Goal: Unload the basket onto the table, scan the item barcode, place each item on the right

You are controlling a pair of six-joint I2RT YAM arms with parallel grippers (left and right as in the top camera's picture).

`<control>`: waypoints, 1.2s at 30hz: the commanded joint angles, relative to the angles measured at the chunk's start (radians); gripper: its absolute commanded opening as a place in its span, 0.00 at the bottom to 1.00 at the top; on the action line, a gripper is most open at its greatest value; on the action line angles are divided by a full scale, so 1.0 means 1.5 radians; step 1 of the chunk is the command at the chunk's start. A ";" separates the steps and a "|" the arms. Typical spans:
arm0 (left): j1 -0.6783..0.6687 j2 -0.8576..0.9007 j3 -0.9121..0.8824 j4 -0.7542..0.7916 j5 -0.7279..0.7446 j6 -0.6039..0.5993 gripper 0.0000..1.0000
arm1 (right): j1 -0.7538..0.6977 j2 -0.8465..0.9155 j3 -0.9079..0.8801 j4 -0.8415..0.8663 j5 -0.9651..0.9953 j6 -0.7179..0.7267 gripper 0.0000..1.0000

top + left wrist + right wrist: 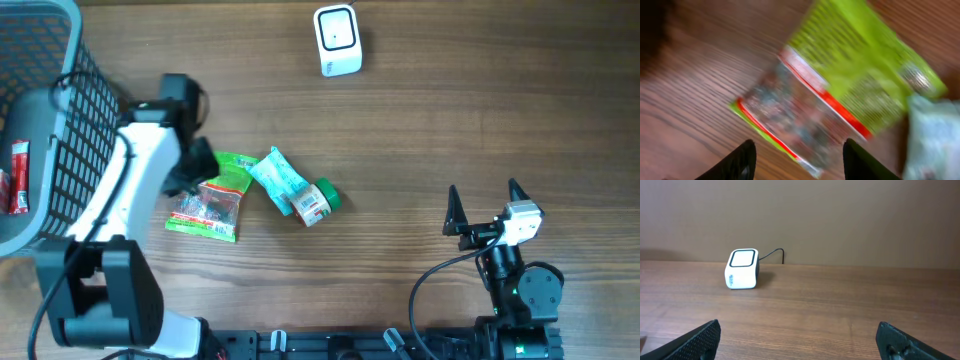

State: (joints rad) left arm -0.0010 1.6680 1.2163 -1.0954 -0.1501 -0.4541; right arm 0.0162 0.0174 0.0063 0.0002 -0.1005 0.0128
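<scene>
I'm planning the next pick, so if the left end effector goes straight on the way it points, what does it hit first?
Most likely the green snack packet, around its clear window, which lies dead ahead in the left wrist view. Blur leaves the depth uncertain.

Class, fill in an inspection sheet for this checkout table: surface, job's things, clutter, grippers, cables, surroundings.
Surface: wooden table.
Job's things: white scanner at far edge; green packet, pale pouch and small bottle lying together.
Clutter: nothing seen.
Grippers: left gripper open over the green packet; right gripper open, empty.
Cables: scanner cable runs behind it; arm cable loops by the right arm.
Surroundings: grey basket at left, red packet inside.
</scene>
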 commanded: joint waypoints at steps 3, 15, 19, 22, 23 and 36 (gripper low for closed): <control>0.077 0.000 -0.093 0.047 -0.018 -0.026 0.52 | 0.003 -0.002 -0.001 0.004 0.001 -0.006 1.00; 0.064 0.000 -0.159 0.098 0.128 -0.052 0.50 | 0.003 -0.002 -0.001 0.004 0.001 -0.007 1.00; 0.041 0.000 -0.159 0.112 0.155 -0.052 0.50 | 0.003 -0.002 -0.001 0.004 0.001 -0.006 1.00; 0.019 0.000 -0.159 0.127 0.160 -0.052 0.50 | 0.003 -0.002 -0.001 0.004 0.001 -0.007 1.00; 0.010 0.000 -0.159 0.132 0.159 -0.052 0.50 | 0.003 -0.002 -0.001 0.004 0.001 -0.006 1.00; 0.069 -0.001 -0.042 0.092 0.011 0.002 0.47 | 0.003 -0.002 -0.001 0.004 0.001 -0.007 1.00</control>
State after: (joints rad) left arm 0.0448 1.6684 1.0691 -0.9512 -0.0280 -0.4759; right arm 0.0162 0.0174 0.0063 0.0002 -0.1005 0.0128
